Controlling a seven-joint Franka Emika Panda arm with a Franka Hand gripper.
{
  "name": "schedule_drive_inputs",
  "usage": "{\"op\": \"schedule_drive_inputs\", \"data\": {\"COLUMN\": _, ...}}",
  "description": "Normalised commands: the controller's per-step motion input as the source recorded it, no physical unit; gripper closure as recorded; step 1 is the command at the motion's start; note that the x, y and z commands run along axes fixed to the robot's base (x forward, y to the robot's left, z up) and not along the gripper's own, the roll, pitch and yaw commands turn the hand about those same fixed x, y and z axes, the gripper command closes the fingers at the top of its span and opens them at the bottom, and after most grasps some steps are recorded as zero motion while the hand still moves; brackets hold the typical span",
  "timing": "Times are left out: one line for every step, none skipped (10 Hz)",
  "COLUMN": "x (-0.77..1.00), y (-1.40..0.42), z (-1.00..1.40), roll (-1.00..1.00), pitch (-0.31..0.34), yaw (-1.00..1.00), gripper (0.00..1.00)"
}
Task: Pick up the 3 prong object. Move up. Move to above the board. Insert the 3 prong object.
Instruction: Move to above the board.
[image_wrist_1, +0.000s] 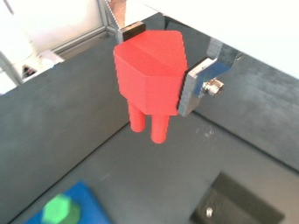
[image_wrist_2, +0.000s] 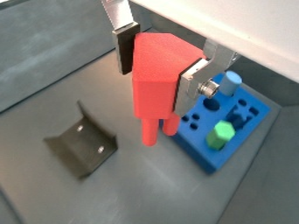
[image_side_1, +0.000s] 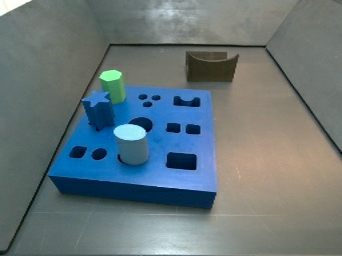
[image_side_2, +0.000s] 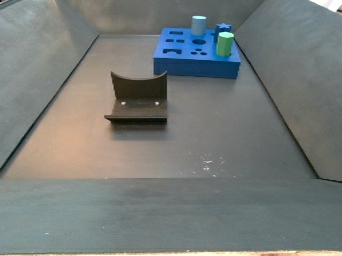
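Clearly, the gripper (image_wrist_2: 163, 66) pinches the 3 prong object (image_wrist_2: 156, 83) by its blocky head, legs hanging above the grey floor (neither side view shows them). Nearby sits the board (image_wrist_2: 225, 131), beside the fixture (image_wrist_2: 82, 140).

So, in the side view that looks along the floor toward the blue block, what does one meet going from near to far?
Bare floor → dark U-shaped block → board, with the green peg standing on it. The gripper, holding the 3 prong object, shows only in the wrist views.
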Motion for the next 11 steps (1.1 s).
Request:
{"op": "schedule_drive_inputs", "data": {"x": 0.09, "y": -1.00, "z": 0.06, "roll": 0.06, "pitch": -0.054, "yaw": 0.02, "gripper": 1.00}}
{"op": "schedule_drive_inputs", "data": {"x": 0.09, "y": -1.00, "z": 0.06, "roll": 0.03, "pitch": -0.030, "yaw": 0.02, "gripper": 1.00}}
{"op": "schedule_drive_inputs", "data": {"x": 0.10, "y": -1.00, "z": 0.07, "roll": 0.01, "pitch": -0.001, "yaw": 0.01, "gripper": 1.00}}
{"op": "schedule_drive_inputs", "data": {"x": 0.11, "y": -1.00, "z": 0.06, "roll": 0.00, "pitch": 0.011, "yaw": 0.01, "gripper": 1.00}}
{"op": "schedule_drive_inputs", "data": {"x": 0.12, "y": -1.00, "z": 0.06, "roll": 0.00, "pitch": 0.031, "yaw": 0.01, "gripper": 1.00}}
{"op": "schedule_drive_inputs", "data": {"x": 0.14, "y": -1.00, "z": 0.06, "roll": 0.00, "pitch": 0.046, "yaw": 0.01, "gripper": 1.00}}
{"op": "schedule_drive_inputs", "data": {"x": 0.15, "y": -1.00, "z": 0.07, "roll": 0.01, "pitch": 0.057, "yaw": 0.01, "gripper": 1.00}}
{"op": "schedule_drive_inputs", "data": {"x": 0.17, "y": -1.00, "z": 0.07, "roll": 0.01, "pitch": 0.071, "yaw": 0.01, "gripper": 1.00}}
{"op": "schedule_drive_inputs", "data": {"x": 0.18, "y": -0.85, "z": 0.06, "roll": 0.01, "pitch": 0.092, "yaw": 0.01, "gripper": 1.00}}
{"op": "schedule_drive_inputs", "data": {"x": 0.15, "y": -0.59, "z": 0.05, "roll": 0.03, "pitch": 0.102, "yaw": 0.01, "gripper": 1.00}}
{"op": "schedule_drive_inputs", "data": {"x": 0.13, "y": -0.43, "z": 0.04, "roll": 0.04, "pitch": 0.107, "yaw": 0.01, "gripper": 1.00}}
